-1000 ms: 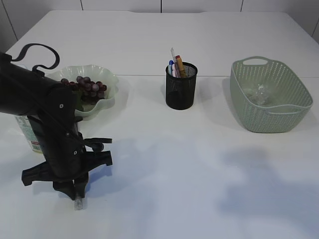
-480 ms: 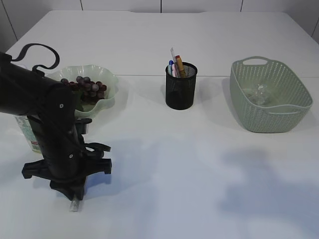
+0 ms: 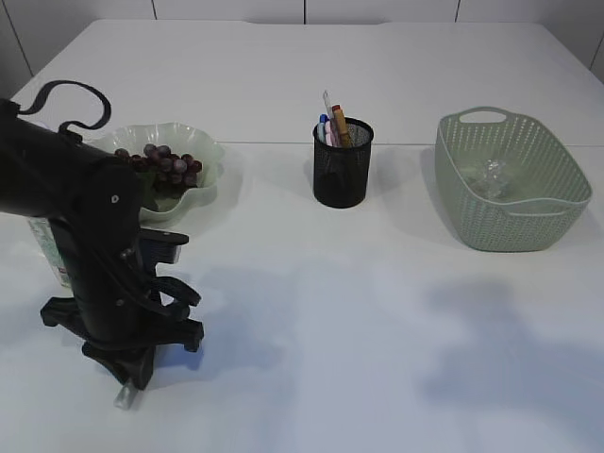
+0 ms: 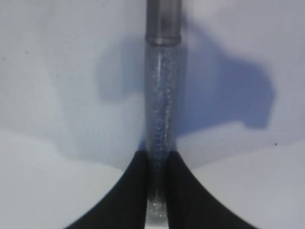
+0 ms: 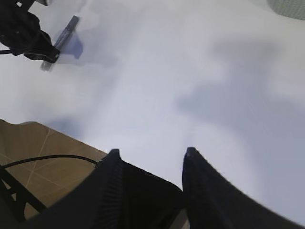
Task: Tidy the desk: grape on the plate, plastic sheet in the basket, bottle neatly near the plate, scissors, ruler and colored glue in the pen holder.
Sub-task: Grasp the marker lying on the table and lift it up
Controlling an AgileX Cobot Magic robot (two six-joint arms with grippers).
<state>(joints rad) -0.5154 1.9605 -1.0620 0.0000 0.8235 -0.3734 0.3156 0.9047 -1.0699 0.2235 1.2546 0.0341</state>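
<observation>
My left gripper point(image 3: 130, 377) is shut on a clear glitter glue tube point(image 4: 162, 109), held low over the front left of the table; the tube's tip point(image 3: 123, 397) pokes out below the jaws. The tube also shows in the right wrist view point(image 5: 63, 34). The black mesh pen holder point(image 3: 343, 175) holds several pens. Purple grapes point(image 3: 165, 165) lie on the green plate point(image 3: 213, 151). The bottle point(image 3: 43, 247) stands mostly hidden behind my left arm. A plastic sheet point(image 3: 491, 177) lies in the green basket point(image 3: 514, 222). My right gripper point(image 5: 150, 151) is open and empty, outside the exterior view.
The table's near edge and the floor show under my right gripper point(image 5: 43, 143). A corner of the basket point(image 5: 290, 6) shows at the top right of the right wrist view.
My left arm has swung a little left and toward the front edge, carrying the glue tube with it. The other things have not moved.
</observation>
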